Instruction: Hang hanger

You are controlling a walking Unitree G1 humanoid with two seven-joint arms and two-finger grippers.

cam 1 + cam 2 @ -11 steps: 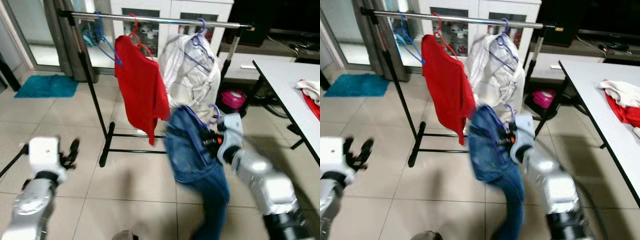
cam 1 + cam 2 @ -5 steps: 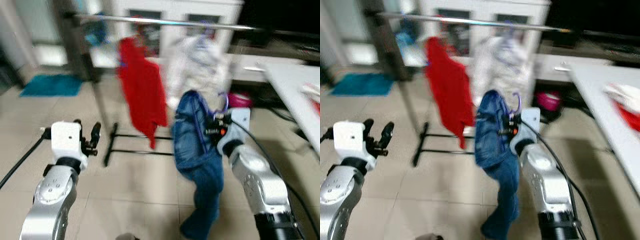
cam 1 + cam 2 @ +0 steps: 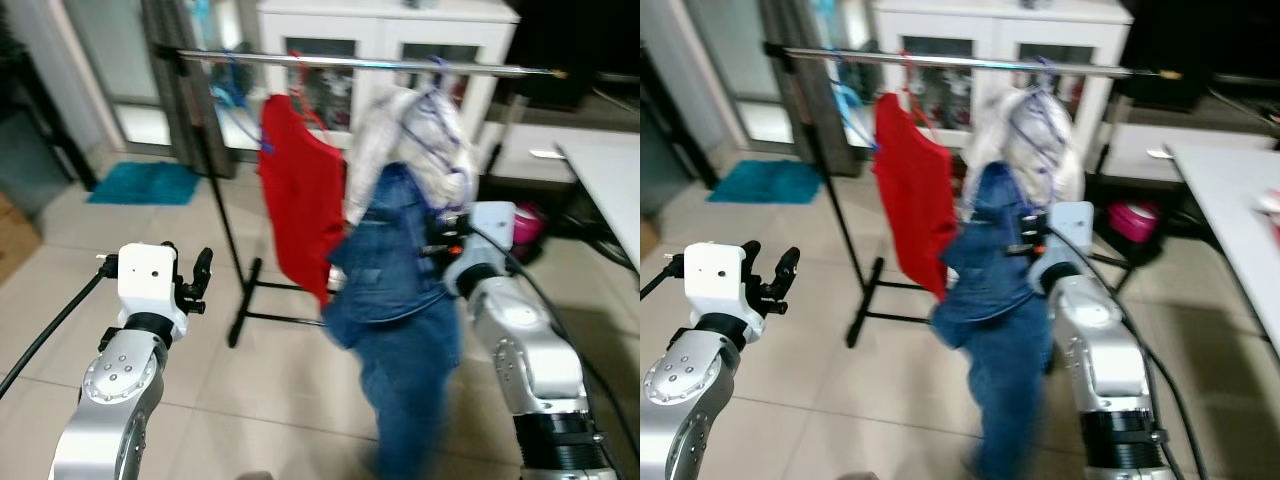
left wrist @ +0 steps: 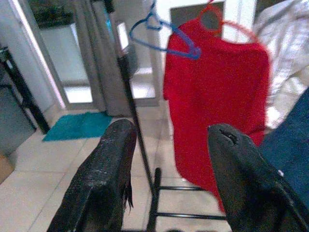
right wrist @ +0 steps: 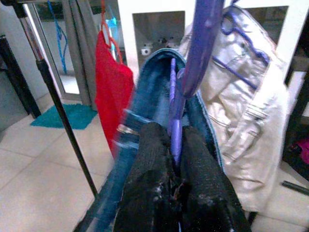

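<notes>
The purple hanger (image 5: 190, 72) is judged stiff but thin and smooth, so it could twist or slip between the pads; the load on it, a pair of blue jeans (image 3: 395, 330), looks heavy and limp, and is likely to swing and drag the hanger off level as the arm rises. The best hold appears to be the one now in use, on the neck just below the hook, which leaves the hook free to go over the rail. The right gripper (image 5: 174, 159) has its 2 black fingers pressed together on that neck, as the right wrist view shows. The hanger is held up in front of the robot's right arm, near and below the clothes rail (image 3: 400, 64), not yet hooked on; the jeans hang from it in a long fold toward the floor, blurred at the bottom. On the rail beyond hang a red garment (image 3: 300, 215) on a red hanger, a white jacket (image 3: 415, 140) on another purple hanger to its right, and an empty blue hanger (image 4: 164, 34) at the far left. The left gripper (image 4: 166, 169) is raised to the left with its fingers spread apart, holding nothing.
</notes>
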